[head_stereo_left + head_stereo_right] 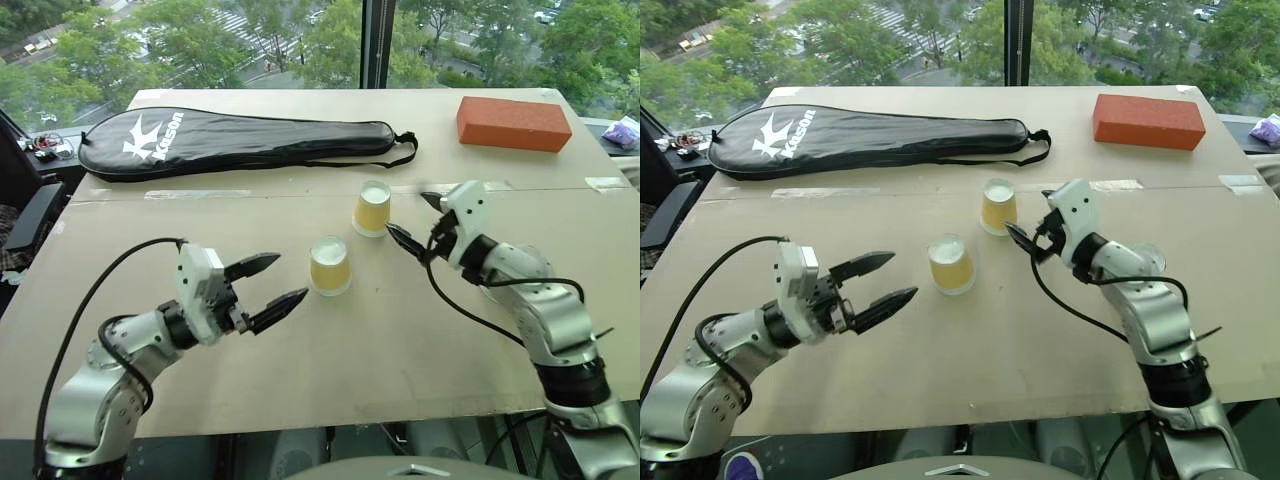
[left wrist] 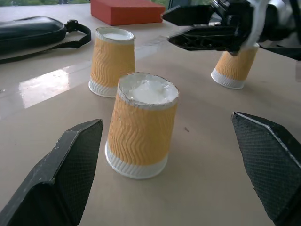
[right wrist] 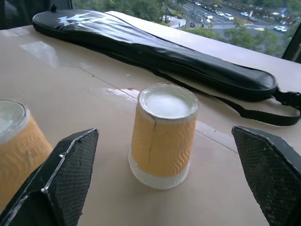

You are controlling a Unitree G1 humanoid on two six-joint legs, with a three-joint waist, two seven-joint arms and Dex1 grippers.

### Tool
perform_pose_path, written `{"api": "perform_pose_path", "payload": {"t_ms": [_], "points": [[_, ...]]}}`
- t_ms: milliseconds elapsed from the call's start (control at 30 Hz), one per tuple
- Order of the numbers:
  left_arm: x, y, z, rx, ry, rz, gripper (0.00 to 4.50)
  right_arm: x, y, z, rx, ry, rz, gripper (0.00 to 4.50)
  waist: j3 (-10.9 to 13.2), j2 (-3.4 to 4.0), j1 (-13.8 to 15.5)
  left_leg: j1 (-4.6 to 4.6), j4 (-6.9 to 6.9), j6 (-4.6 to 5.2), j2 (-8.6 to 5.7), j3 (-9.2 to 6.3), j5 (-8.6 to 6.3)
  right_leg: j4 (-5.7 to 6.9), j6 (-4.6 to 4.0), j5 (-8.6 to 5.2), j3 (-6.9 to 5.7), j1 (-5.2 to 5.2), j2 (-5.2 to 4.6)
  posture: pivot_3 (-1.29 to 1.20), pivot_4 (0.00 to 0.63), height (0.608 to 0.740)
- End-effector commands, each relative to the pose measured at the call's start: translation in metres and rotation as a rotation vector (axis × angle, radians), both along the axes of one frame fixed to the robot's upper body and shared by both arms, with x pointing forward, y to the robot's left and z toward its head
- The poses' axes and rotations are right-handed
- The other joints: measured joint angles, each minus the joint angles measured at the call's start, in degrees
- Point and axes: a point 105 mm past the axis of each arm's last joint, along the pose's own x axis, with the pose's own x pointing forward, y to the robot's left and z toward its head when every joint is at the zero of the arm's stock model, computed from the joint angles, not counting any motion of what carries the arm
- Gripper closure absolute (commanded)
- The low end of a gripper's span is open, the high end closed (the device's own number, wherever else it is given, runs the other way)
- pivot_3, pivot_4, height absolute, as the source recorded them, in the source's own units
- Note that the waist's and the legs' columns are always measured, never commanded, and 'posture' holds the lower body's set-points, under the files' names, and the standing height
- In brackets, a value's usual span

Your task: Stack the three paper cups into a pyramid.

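Left jaws: I see my left gripper [image 1: 272, 283] spread wide with nothing between its black fingers, pointing toward the near cup but short of it.
Right jaws: my right gripper [image 1: 416, 219] is also spread, holding nothing; its tips sit just beside the far cup, and I cannot tell whether the lower tip touches it.
Near cup: a small tapered yellow-orange paper cup with ribbed sides [image 1: 329, 265] stands upside down, its white base up, on the table between my two grippers. In the left wrist view it stands centred between the two finger pads [image 2: 141, 125], apart from both.
Far cup: a second identical inverted yellow-orange paper cup [image 1: 372, 208] stands a little farther back and to the right of the near one, apart from it. In the right wrist view it stands between my right fingers [image 3: 163, 134].
Third cup: another inverted yellow-orange cup [image 2: 233, 67] stands behind my right arm in the left wrist view, well apart from the other two.
Pyramid: not built; all three cups stand singly on the table.
Table: a flat beige board surface [image 1: 380, 340].
Farther back: a long black zipped racket case with white lettering [image 1: 235, 140] lies at the left rear, and an orange-red rectangular brick [image 1: 513, 122] lies at the right rear.
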Motion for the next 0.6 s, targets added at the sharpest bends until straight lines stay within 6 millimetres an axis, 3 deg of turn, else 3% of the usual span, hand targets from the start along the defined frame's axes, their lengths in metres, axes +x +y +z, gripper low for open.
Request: {"api": "perform_pose_path", "payload": {"t_ms": [33, 300, 433, 500, 600], "points": [[-0.017, -0.008, 0.016, -0.011, -0.059, -0.032, 0.01, 0.017, 0.008, 0.01, 0.017, -0.022, -0.026, 0.0, 0.0, 0.0, 0.0, 0.0, 0.02, 0.0, -0.01, -0.01, 0.0, 0.0, 0.0, 0.0, -0.01, 0.0, 0.0, 0.0, 0.15, 0.74], [-0.035, -0.004, 0.01, -0.01, -0.033, 0.026, 0.01, 0.048, 0.027, 0.004, 0.017, 0.002, -0.048, 0.0, 0.0, 0.04, -0.2, 0.03, -0.01, 0.0, 0.0, 0.01, 0.0, 0.03, -0.02, 0.01, -0.01, -0.01, 0.03, 0.0, 0.15, 0.74], [-0.037, -0.004, 0.009, 0.007, -0.042, 0.04, 0.0, 0.055, 0.029, 0.004, 0.027, 0.002, -0.047, 1.29, 0.0, 0.07, -0.2, 0.02, -0.02, 0.0, 0.01, -0.01, 0.0, 0.04, -0.02, 0.01, -0.03, -0.02, 0.04, 0.0, 0.15, 0.74], [-0.039, -0.008, 0.009, -0.009, -0.033, 0.029, 0.0, 0.057, 0.028, 0.005, 0.033, -0.002, -0.041, 2.32, 0.0, 0.07, -0.2, 0.01, -0.02, -0.01, 0.01, 0.01, 0.0, 0.02, -0.02, 0.01, -0.01, -0.02, 0.03, 0.0, 0.15, 0.74], [-0.04, -0.01, 0.008, -0.016, -0.025, 0.024, 0.0, 0.057, 0.021, 0.012, 0.047, -0.02, -0.031, 2.38, 0.1, 0.09, -0.2, 0.0, -0.02, -0.01, 0.0, 0.02, 0.0, 0.01, -0.02, 0.01, 0.01, -0.02, 0.02, 0.0, 0.15, 0.74]]}}
